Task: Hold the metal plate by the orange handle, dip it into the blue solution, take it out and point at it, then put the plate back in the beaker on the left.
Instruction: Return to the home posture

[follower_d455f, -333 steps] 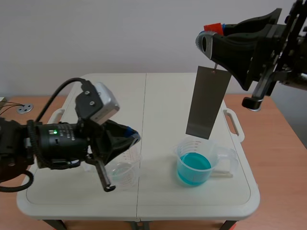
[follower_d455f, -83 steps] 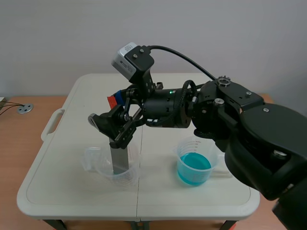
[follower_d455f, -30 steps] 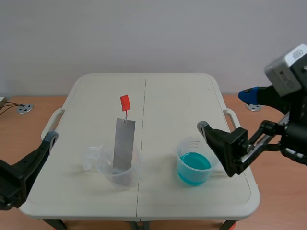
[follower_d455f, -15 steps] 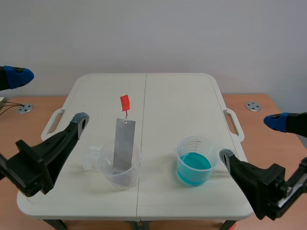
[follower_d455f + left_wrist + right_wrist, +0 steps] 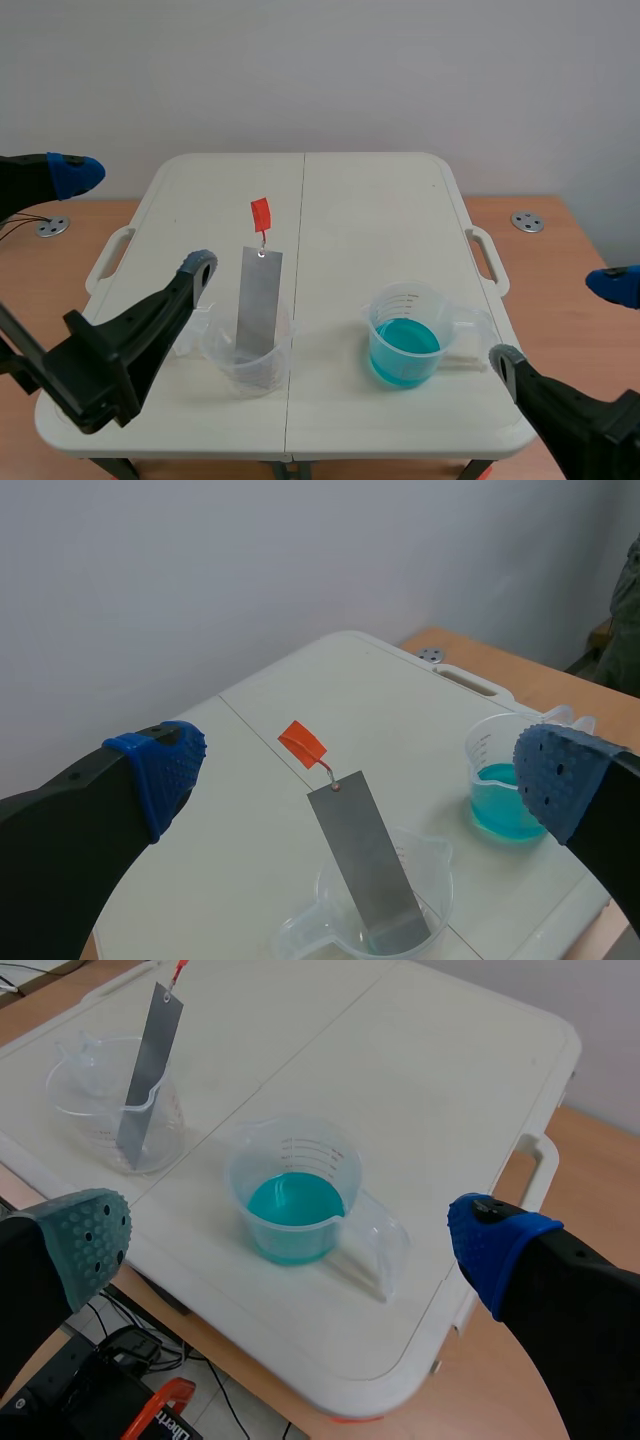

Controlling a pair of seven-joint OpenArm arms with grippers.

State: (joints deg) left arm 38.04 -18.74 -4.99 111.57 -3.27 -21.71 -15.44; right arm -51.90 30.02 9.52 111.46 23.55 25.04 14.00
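Note:
The grey metal plate (image 5: 258,300) leans upright in the clear beaker (image 5: 246,362) on the left, its orange handle (image 5: 260,213) sticking up free. To its right stands the beaker of blue solution (image 5: 404,345). My left gripper (image 5: 135,220) is open at the table's left edge, apart from the plate. In the left wrist view the plate (image 5: 368,870) and handle (image 5: 302,746) lie ahead of my open left gripper (image 5: 357,772). My right gripper (image 5: 560,322) is open off the front right corner. In the right wrist view the blue beaker (image 5: 295,1200) sits ahead of my right gripper (image 5: 292,1235), the plate (image 5: 150,1070) beyond it.
The white folding table (image 5: 360,200) has side handles (image 5: 485,255) and a centre seam. Brown desktop with round metal discs (image 5: 527,221) surrounds it. Cables and an orange tool (image 5: 165,1410) lie below the table's near edge.
My left gripper has risen and moved away from the left beaker. My right gripper has sunk toward the front right corner. The plate has gone from above the blue beaker into the left one; the beakers have stayed put.

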